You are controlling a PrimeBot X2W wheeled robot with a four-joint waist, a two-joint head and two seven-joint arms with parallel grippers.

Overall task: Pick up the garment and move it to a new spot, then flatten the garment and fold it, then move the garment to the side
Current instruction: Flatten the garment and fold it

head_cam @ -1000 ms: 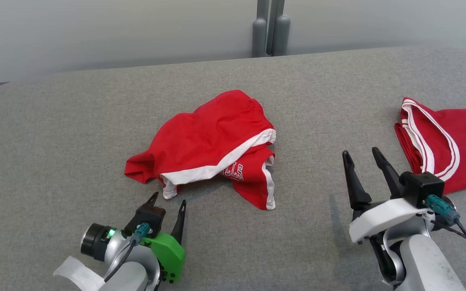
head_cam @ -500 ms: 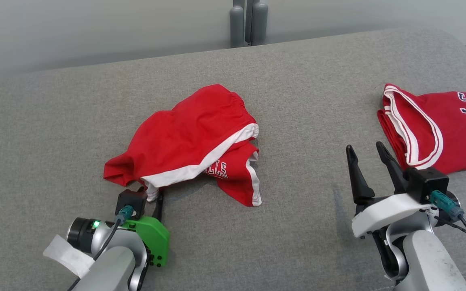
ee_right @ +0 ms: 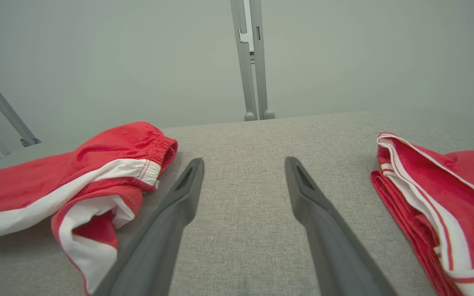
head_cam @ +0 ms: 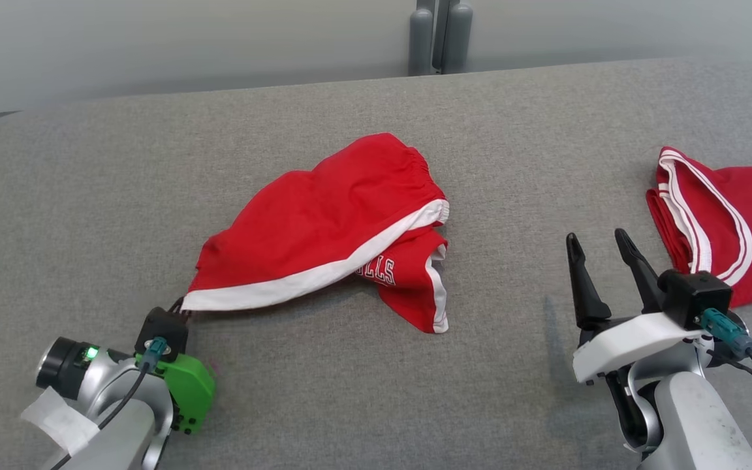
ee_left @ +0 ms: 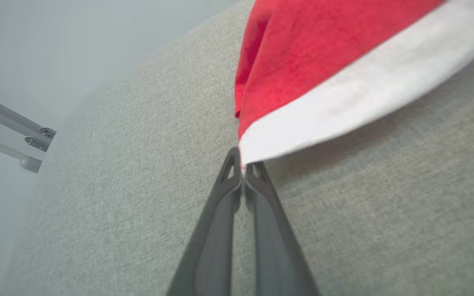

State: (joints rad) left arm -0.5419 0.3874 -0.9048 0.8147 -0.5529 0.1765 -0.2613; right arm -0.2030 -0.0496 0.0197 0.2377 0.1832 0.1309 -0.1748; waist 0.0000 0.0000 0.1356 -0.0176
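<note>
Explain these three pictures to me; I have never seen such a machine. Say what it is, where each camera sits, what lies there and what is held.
This is a wheeled robot with two arms, each ending in long dark jaws. The picture showing both arms is from a camera on its head, looking down at a grey fabric surface. The other two are from wrist cameras, each looking along its own jaws. Crumpled red shorts with white trim lie in the middle; a folded red jersey lies to the robot's right. The left jaws are shut on a white-trimmed corner of the shorts. The right jaws stand open and empty between the two garments.
</note>
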